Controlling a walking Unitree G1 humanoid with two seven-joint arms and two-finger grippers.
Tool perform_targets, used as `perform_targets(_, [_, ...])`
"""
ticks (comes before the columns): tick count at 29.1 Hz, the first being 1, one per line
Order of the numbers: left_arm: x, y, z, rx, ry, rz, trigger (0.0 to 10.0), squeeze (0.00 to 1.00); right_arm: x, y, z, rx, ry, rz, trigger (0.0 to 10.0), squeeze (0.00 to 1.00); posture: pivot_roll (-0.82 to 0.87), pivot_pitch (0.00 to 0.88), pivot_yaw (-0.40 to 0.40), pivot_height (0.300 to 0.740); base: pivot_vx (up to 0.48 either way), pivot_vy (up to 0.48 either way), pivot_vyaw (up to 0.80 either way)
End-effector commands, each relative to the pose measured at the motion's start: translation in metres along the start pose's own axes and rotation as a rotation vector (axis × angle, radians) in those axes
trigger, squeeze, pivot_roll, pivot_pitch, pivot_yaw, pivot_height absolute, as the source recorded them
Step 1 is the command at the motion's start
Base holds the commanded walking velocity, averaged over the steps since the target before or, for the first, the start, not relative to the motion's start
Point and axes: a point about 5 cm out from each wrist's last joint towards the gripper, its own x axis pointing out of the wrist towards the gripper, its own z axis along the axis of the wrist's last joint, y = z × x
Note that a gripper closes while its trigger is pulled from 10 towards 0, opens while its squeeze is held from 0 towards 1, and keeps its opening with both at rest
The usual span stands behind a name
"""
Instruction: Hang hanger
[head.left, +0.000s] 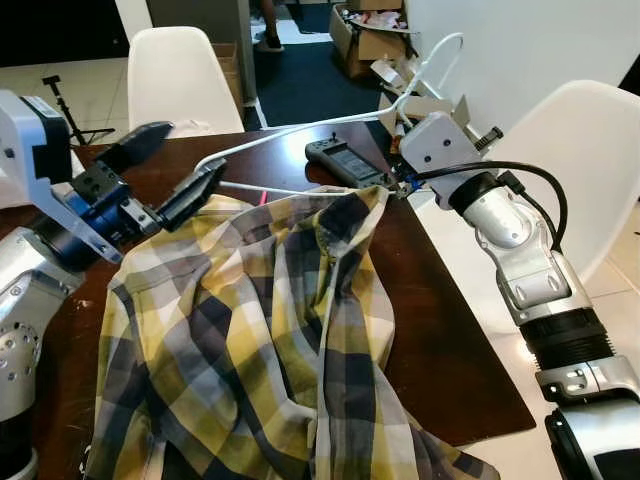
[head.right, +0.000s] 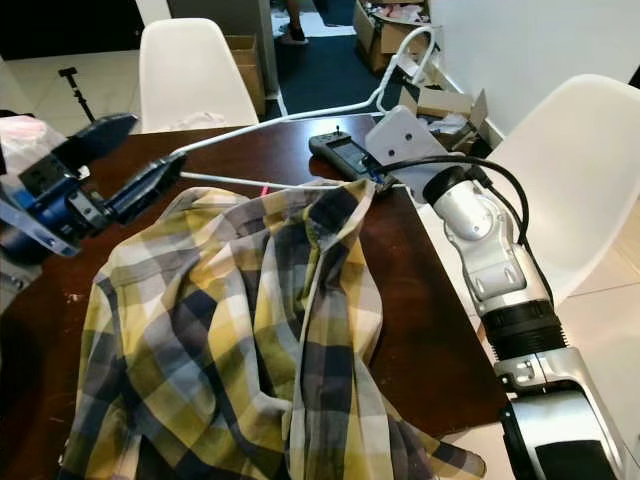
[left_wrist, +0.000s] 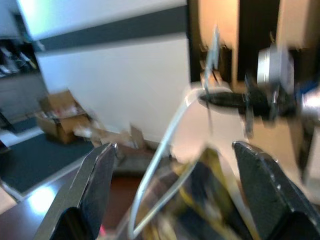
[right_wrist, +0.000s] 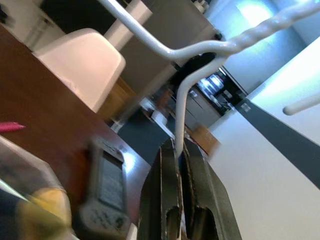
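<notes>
1. The white wire hanger (head.left: 300, 128) is lying lengthwise above the counter (head.left: 440, 340), hook pointing away, over the plaid shirt (head.left: 270, 340).
2. The right hand (right_wrist: 181, 165) is pinching its wire.
3. The left hand (head.left: 175, 170) is gaping beside its far end.

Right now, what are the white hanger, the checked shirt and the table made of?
The hanger looks like wire with a smooth white coating: it is thin, and twisted below the hook. The right end effector pinches it. The shirt is soft woven cloth, yellow, grey and white checks, lying in folds. The table looks like dark brown wood or veneer with a slight sheen; which one, I cannot tell.
</notes>
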Motion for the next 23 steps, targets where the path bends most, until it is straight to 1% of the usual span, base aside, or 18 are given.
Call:
perform_targets(1, [-0.004, -0.002, -0.003, 0.012, 0.062, -0.035, 10.0, 0.0, -0.004, 0.005, 0.013, 0.023, -0.08, 0.081, 0.0, 0.0, 0.03, 0.156, 0.0, 0.74, 0.0, 0.0, 0.0])
perform_targets(2, [-0.006, 0.0, -0.005, 0.016, 0.088, -0.035, 10.0, 0.0, -0.005, 0.008, 0.021, 0.036, -0.118, 0.131, 0.0, 0.0, 0.02, 0.157, 0.004, 0.74, 0.0, 0.0, 0.0])
perform_targets(4, [-0.006, 0.0, -0.005, 0.016, 0.088, -0.035, 10.0, 0.0, -0.005, 0.008, 0.021, 0.036, -0.118, 0.131, 0.0, 0.0, 0.02, 0.157, 0.004, 0.74, 0.0, 0.0, 0.0])
perform_targets(6, [-0.007, 0.001, -0.006, 0.0, 0.117, -0.048, 10.0, 0.0, -0.008, 0.016, 0.031, 0.056, -0.169, 0.212, 0.0, 0.0, 0.02, 0.158, 0.006, 0.74, 0.0, 0.0, 0.0])
perform_targets(8, [-0.007, 0.001, -0.006, 0.0, 0.117, -0.048, 10.0, 0.0, -0.008, 0.016, 0.031, 0.056, -0.169, 0.212, 0.0, 0.0, 0.02, 0.158, 0.006, 0.74, 0.0, 0.0, 0.0])
perform_targets(9, [-0.007, 0.0, -0.006, -0.022, 0.125, -0.061, 10.0, 0.0, -0.011, 0.025, 0.036, 0.06, -0.189, 0.289, 0.0, 0.0, 0.02, 0.159, 0.01, 0.74, 0.0, 0.0, 0.0])
perform_targets(11, [-0.007, 0.0, -0.006, -0.022, 0.125, -0.061, 10.0, 0.0, -0.011, 0.025, 0.036, 0.06, -0.189, 0.289, 0.0, 0.0, 0.02, 0.159, 0.01, 0.74, 0.0, 0.0, 0.0])
perform_targets(13, [-0.007, 0.0, -0.007, -0.036, 0.131, -0.067, 10.0, 0.0, -0.015, 0.034, 0.036, 0.059, -0.188, 0.348, 0.0, 0.0, 0.02, 0.159, 0.01, 0.74, 0.0, 0.0, 0.0])
perform_targets(14, [-0.007, 0.0, -0.007, -0.036, 0.131, -0.067, 10.0, 0.0, -0.015, 0.034, 0.036, 0.059, -0.188, 0.348, 0.0, 0.0, 0.02, 0.159, 0.01, 0.74, 0.0, 0.0, 0.0])
perform_targets(15, [-0.007, -0.002, -0.009, -0.049, 0.144, -0.075, 10.0, 0.0, -0.016, 0.037, 0.035, 0.054, -0.183, 0.367, 0.0, 0.0, 0.02, 0.159, 0.01, 0.74, 0.0, 0.0, 0.0])
perform_targets(17, [-0.007, -0.002, -0.009, -0.049, 0.144, -0.075, 10.0, 0.0, -0.016, 0.037, 0.035, 0.054, -0.183, 0.367, 0.0, 0.0, 0.02, 0.159, 0.01, 0.74, 0.0, 0.0, 0.0])
perform_targets(18, [-0.008, -0.006, -0.011, -0.073, 0.15, -0.094, 10.0, 0.0, -0.017, 0.04, 0.033, 0.04, -0.172, 0.377, 0.0, 0.0, 0.02, 0.164, 0.014, 0.74, 0.0, 0.0, 0.0])
perform_targets(19, [-0.008, -0.006, -0.011, -0.073, 0.15, -0.094, 10.0, 0.0, -0.017, 0.04, 0.033, 0.04, -0.172, 0.377, 0.0, 0.0, 0.02, 0.164, 0.014, 0.74, 0.0, 0.0, 0.0])
perform_targets(21, [-0.009, -0.014, -0.013, -0.111, 0.159, -0.144, 10.0, 0.0, -0.018, 0.043, 0.028, 0.015, -0.148, 0.393, 0.0, 0.0, 0.03, 0.167, 0.013, 0.74, 0.0, 0.0, 0.0])
perform_targets(23, [-0.009, -0.016, -0.013, -0.124, 0.161, -0.161, 10.0, 0.0, -0.019, 0.044, 0.025, -0.002, -0.131, 0.402, 0.0, 0.0, 0.03, 0.168, 0.014, 0.74, 0.0, 0.0, 0.0])
